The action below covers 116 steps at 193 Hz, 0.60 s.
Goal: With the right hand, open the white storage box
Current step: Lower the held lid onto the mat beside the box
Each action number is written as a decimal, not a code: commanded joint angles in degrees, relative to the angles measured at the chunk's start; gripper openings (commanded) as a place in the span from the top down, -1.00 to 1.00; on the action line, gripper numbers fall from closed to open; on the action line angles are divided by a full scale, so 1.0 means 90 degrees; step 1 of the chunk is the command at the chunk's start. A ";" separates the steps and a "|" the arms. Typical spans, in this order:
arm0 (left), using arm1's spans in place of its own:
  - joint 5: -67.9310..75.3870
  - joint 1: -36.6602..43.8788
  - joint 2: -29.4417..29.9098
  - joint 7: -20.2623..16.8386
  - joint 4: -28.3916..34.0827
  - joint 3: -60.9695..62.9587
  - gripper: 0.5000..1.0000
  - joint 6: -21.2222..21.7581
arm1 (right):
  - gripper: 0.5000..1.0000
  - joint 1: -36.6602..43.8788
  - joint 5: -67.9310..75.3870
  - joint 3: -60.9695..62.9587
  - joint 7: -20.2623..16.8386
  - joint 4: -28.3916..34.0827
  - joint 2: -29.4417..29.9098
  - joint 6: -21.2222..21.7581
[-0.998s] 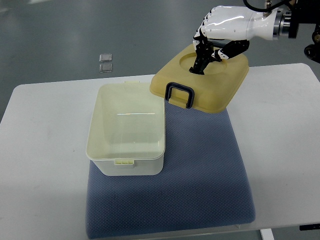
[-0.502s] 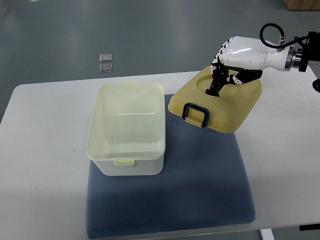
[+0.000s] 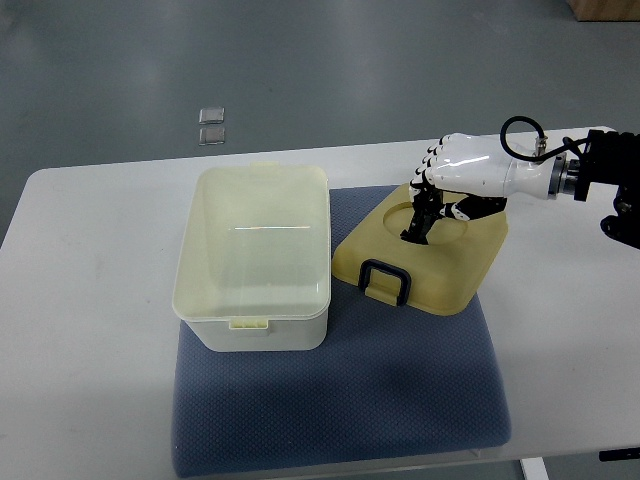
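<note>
The white storage box (image 3: 255, 255) stands open and empty on the left part of the blue mat (image 3: 400, 390). Its cream lid (image 3: 420, 258), with a dark handle (image 3: 384, 281) on the near side, is held above the mat just right of the box. My right hand (image 3: 432, 205) comes in from the right edge and has its fingers curled onto the lid's far rim, at a round recess. The lid looks low but is not yet on the mat. The left arm does not show.
The mat lies on a white table (image 3: 90, 330). Two small clear squares (image 3: 211, 126) lie on the grey floor beyond the table's far edge. Bare table surface shows left of the box and right of the mat.
My right hand has carried the lid down and toward the near side, from raised at the right of the box's far end to lower above the mat. The box has not moved.
</note>
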 commanded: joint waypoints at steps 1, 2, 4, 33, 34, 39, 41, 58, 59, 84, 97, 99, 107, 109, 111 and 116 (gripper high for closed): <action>0.0000 -0.0001 0.0000 0.0001 0.0004 0.0000 -1.00 0.0001 | 0.10 -0.0176 -0.0002 0.0009 0.0000 -0.0047 0.0120 -0.0189; 0.0000 -0.0001 0.0000 0.0001 0.0004 0.0000 -1.00 0.0001 | 0.10 -0.0176 -0.0002 0.0009 0.0000 -0.0048 0.0120 -0.0189; 0.0000 -0.0001 0.0000 0.0001 -0.0006 0.0000 -1.00 0.0001 | 0.07 -0.0186 -0.0002 0.0009 0.0000 -0.0057 0.0130 -0.0199; 0.0000 -0.0001 0.0000 0.0001 0.0004 0.0000 -1.00 0.0001 | -0.12 -0.0352 -0.0031 0.0009 0.0000 -0.0135 0.0159 -0.0228; 0.0000 -0.0001 0.0000 0.0001 0.0004 0.0000 -1.00 0.0001 | -0.12 -0.0352 -0.0031 0.0009 0.0000 -0.0135 0.0159 -0.0228; 0.0000 -0.0001 0.0000 0.0001 -0.0006 0.0000 -1.00 0.0001 | -0.13 -0.0352 -0.0031 0.0009 0.0000 -0.0135 0.0169 -0.0228; 0.0000 -0.0001 0.0000 0.0001 0.0004 0.0000 -1.00 0.0001 | -0.14 -0.0352 -0.0031 0.0009 0.0000 -0.0135 0.0159 -0.0228; 0.0000 -0.0001 0.0000 0.0001 0.0004 0.0000 -1.00 0.0001 | -0.18 -0.0352 -0.0031 0.0018 0.0000 -0.0155 0.0150 -0.0228; 0.0000 -0.0001 0.0000 0.0001 0.0004 0.0000 -1.00 0.0001 | -0.18 -0.0352 -0.0031 0.0018 0.0000 -0.0155 0.0150 -0.0228; 0.0000 -0.0001 0.0000 0.0001 0.0004 0.0000 -1.00 0.0001 | -0.23 -0.0352 -0.0099 -0.0001 0.0000 -0.0194 0.0101 -0.0218; 0.0000 -0.0001 0.0000 0.0001 -0.0006 0.0000 -1.00 0.0001 | -0.24 -0.0361 -0.0197 -0.0001 0.0000 -0.0233 0.0071 -0.0218; 0.0000 -0.0001 0.0000 0.0001 0.0004 0.0000 -1.00 0.0001 | -0.24 -0.0361 -0.0207 -0.0001 0.0000 -0.0233 0.0062 -0.0218; 0.0000 -0.0001 0.0000 0.0001 -0.0006 0.0000 -1.00 0.0001 | -0.24 -0.0361 -0.0207 -0.0001 0.0000 -0.0253 0.0042 -0.0218; 0.0000 -0.0001 0.0000 0.0001 0.0004 0.0000 -1.00 0.0001 | -0.23 -0.0361 -0.0207 -0.0001 0.0000 -0.0253 0.0032 -0.0218; 0.0000 -0.0001 0.0000 0.0001 0.0004 0.0000 -1.00 0.0001 | -0.23 -0.0361 -0.0207 -0.0001 0.0000 -0.0253 0.0023 -0.0218; 0.0000 -0.0001 0.0000 0.0001 0.0004 0.0000 -1.00 0.0001 | -0.23 -0.0361 -0.0207 -0.0001 0.0000 -0.0253 -0.0017 -0.0218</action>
